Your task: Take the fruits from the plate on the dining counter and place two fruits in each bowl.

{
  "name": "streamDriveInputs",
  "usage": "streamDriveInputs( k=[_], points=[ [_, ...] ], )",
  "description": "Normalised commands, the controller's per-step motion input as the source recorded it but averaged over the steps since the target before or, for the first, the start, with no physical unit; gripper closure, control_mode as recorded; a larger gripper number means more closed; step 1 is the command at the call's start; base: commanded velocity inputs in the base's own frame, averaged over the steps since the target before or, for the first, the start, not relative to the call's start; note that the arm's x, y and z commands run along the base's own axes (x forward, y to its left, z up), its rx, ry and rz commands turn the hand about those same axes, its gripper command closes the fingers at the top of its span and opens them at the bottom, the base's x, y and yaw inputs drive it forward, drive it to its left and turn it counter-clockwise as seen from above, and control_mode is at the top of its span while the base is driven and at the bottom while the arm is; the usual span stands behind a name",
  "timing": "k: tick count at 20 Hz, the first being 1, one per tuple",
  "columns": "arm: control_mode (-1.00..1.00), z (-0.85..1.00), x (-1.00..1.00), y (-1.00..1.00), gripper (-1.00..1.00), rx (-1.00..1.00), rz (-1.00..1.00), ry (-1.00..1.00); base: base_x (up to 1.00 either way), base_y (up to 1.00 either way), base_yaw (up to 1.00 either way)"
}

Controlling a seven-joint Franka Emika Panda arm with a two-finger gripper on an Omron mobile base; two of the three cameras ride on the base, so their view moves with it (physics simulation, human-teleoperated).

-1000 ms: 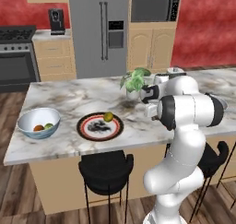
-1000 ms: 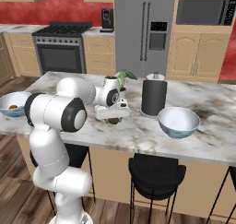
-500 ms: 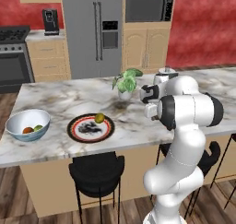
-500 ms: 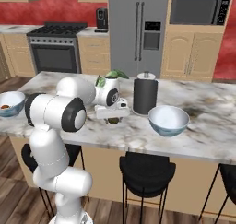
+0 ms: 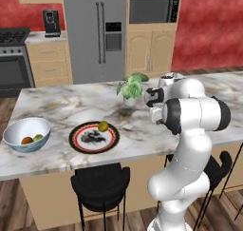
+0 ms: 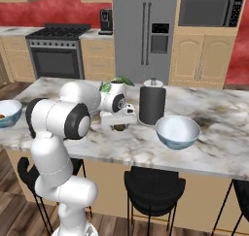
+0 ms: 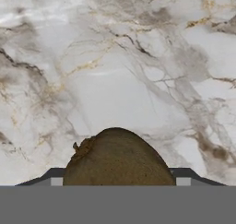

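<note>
Currently gripper (image 6: 119, 126) is clamped on the dark brown fruit (image 7: 119, 158), jaws part-closed around it, hovering over the dining counter (image 5: 61, 104) left of the black canister (image 6: 152, 105). Empty bowl (image 6: 177, 131) sits just past that. Yellow-green fruit (image 5: 103, 126) on the plate (image 5: 94, 137); orange fruit (image 5: 27, 140) and green fruit (image 5: 38, 138) in the far bowl (image 5: 26, 134).

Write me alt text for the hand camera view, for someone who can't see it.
A dark brown fruit, rounded and rough-skinned, sits between the gripper's two dark finger tips at the bottom of the picture. Beyond it spreads the white-grey veined marble of the dining counter, with tan and grey streaks.
</note>
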Motion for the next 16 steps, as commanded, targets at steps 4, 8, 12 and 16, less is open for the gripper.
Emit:
streamDriveInputs(
  k=[4,8,12,16],
  points=[
    [1.0,0.0,0.0,0.0,1.0,0.0,0.0,0.0,0.35,0.0,0.0],
    [1.0,0.0,0.0,0.0,1.0,0.0,0.0,0.0,0.25,0.0,0.0],
    [1.0,0.0,0.0,0.0,1.0,0.0,0.0,0.0,0.0,0.0,0.0],
    [1.0,0.0,0.0,0.0,1.0,0.0,0.0,0.0,0.0,0.0,0.0]
  ],
)
